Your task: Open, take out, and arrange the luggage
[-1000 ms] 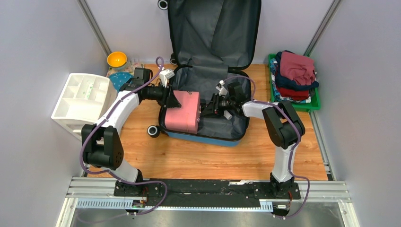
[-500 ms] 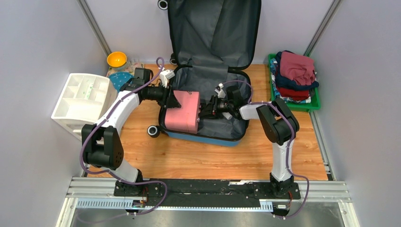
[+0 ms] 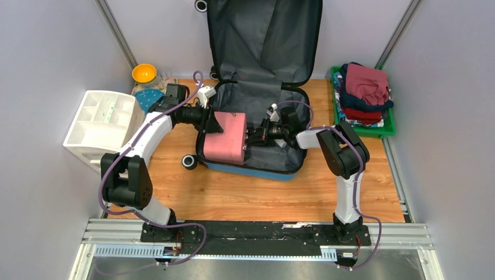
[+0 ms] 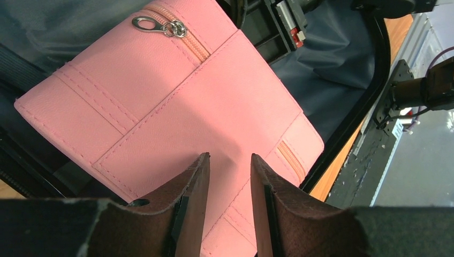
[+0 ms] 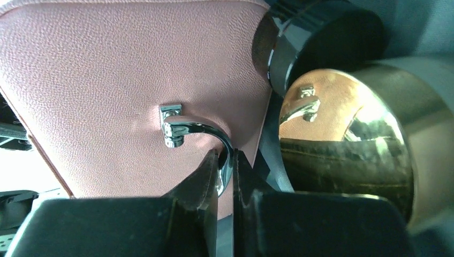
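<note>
Currently the luggage point(image 3: 257, 170) is lying open on the table point(image 3: 233, 198). Inside, the right gripper point(image 5: 225, 156) is clamping the chrome handle point(image 5: 188, 128) of the pink case point(image 3: 227, 137), while the left gripper's point(image 4: 229, 158) 2 fingers point(image 4: 195, 184) are sitting apart at its face.

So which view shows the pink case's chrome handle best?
Right wrist: the chrome handle fills the centre, pinched in the right gripper. Top external shows only the pink case, handle hidden; left wrist shows its zipper side.

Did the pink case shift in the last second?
No. The pink case still stands at the left end of the suitcase, same spot beside the black wheel.
</note>
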